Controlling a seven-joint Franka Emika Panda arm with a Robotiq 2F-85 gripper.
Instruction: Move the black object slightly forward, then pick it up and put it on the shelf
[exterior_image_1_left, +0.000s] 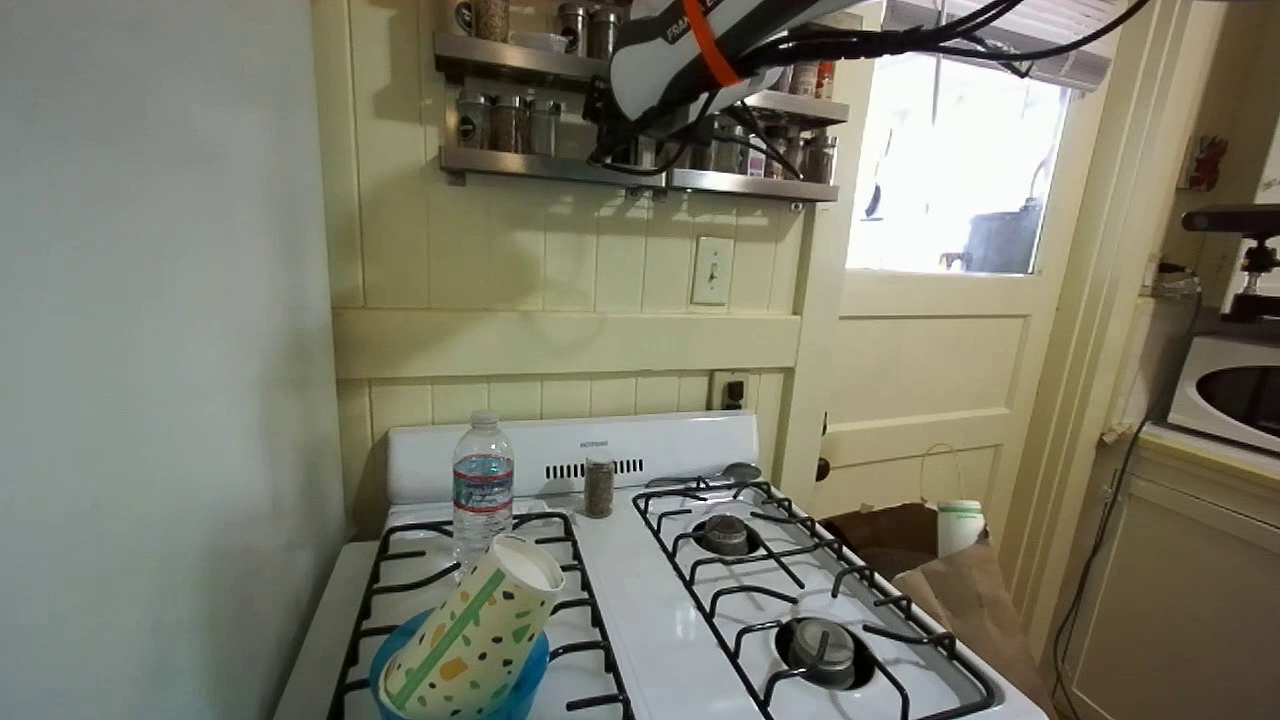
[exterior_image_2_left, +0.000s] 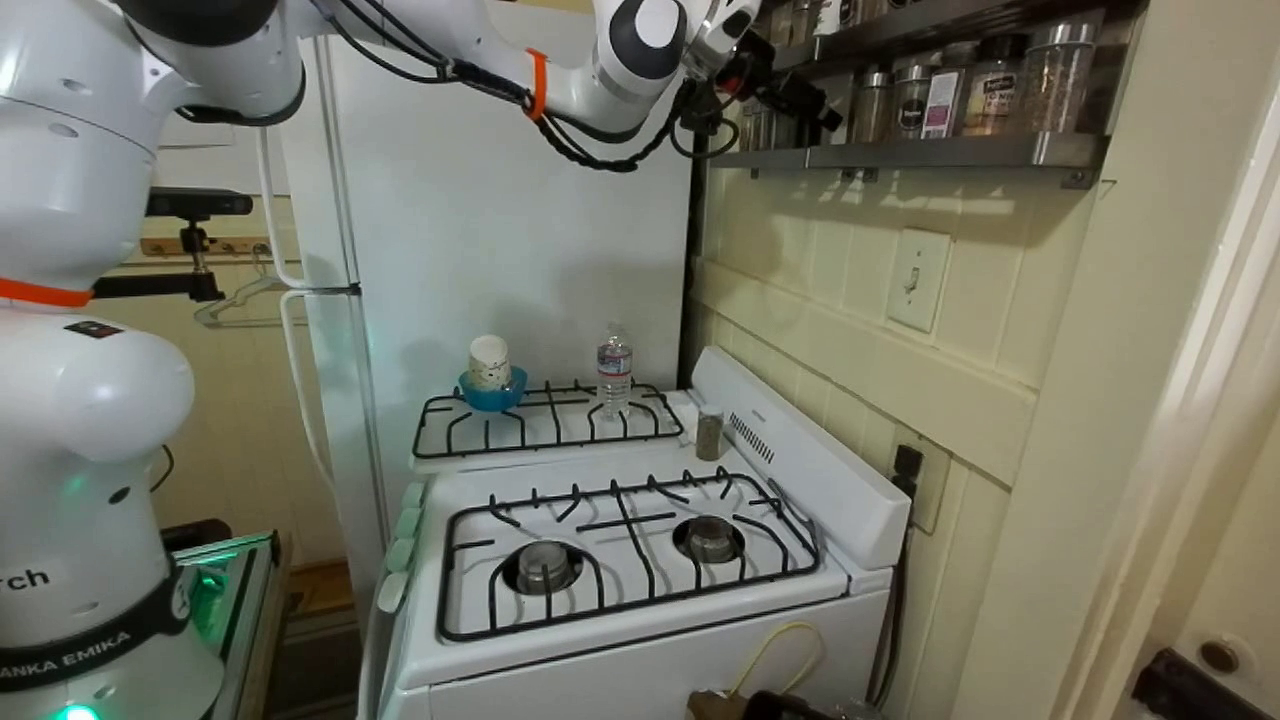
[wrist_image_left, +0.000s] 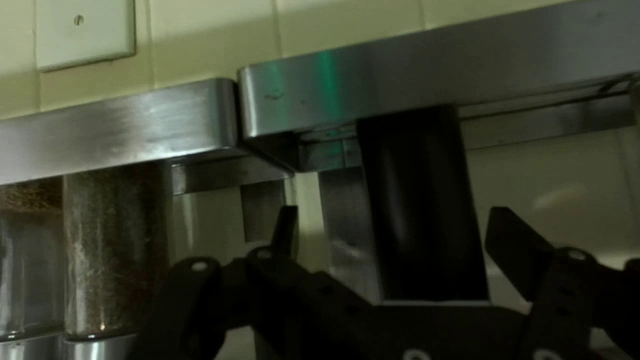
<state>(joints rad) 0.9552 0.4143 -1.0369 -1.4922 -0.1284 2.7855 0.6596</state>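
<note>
The two fingers (wrist_image_left: 515, 250) of the gripper (wrist_image_left: 394, 219) are spread wide, and nothing is pinched by them. Between them, in the wrist view, stands the black object (wrist_image_left: 425, 210), a dark cylinder. One finger appears very near to its side, but whether it touches I cannot tell. The black object is on the lower level of the shelf (wrist_image_left: 435, 65), with its foot hidden behind the metal front rail. On the neighbouring section of this same level stand some spice jars (wrist_image_left: 115, 250). The arm (exterior_image_2_left: 640, 80) reaches to the shelf from high above the stove (exterior_image_1_left: 640, 600), and in an exterior view it covers a part of the jars. On the wall below I see a light switch (exterior_image_1_left: 712, 270). Down on the stove, in both exterior views, a clear water bottle (exterior_image_1_left: 483, 485) stands upright, near a blue bowl (exterior_image_2_left: 492, 402) in which leans a patterned cup (exterior_image_1_left: 475, 630). A small glass shaker (exterior_image_1_left: 598, 490) stands upright close to the back panel (exterior_image_1_left: 690, 440).
</note>
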